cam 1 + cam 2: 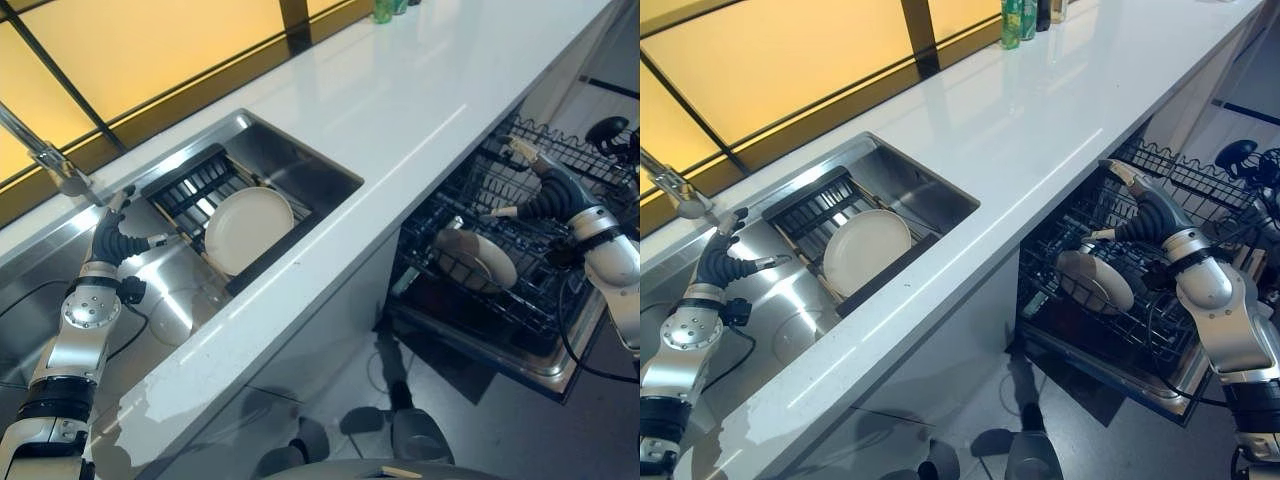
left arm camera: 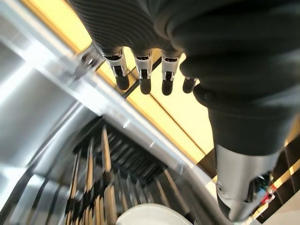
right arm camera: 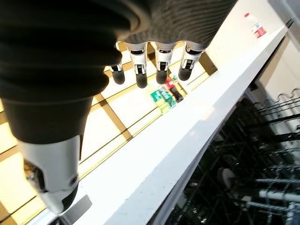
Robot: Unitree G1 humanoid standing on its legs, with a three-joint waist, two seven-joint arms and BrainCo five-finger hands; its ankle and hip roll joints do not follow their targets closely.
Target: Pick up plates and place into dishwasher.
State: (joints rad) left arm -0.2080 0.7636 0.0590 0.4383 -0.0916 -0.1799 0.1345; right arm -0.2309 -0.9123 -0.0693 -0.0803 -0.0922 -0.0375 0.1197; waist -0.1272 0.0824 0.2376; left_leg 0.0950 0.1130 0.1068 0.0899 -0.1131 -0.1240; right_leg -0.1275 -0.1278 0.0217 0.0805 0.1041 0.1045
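A cream plate (image 1: 248, 228) lies tilted on the dark dish rack (image 1: 190, 185) inside the steel sink (image 1: 300, 165). My left hand (image 1: 112, 240) hovers over the sink to the left of that rack, apart from the plate, fingers (image 2: 143, 79) straight and holding nothing. A second pale plate (image 1: 482, 258) stands in the pulled-out dishwasher rack (image 1: 520, 300) below the counter. My right hand (image 1: 555, 195) is raised above that rack, just right of the plate, fingers (image 3: 161, 63) straight and empty. The sink plate's rim (image 2: 150, 215) shows past the left hand.
A white counter (image 1: 400, 110) runs between sink and dishwasher. A faucet (image 1: 45, 155) stands behind my left hand. Green bottles (image 1: 1025, 15) sit at the counter's far end by the yellow window. Wire tines (image 1: 560, 150) fill the dishwasher rack.
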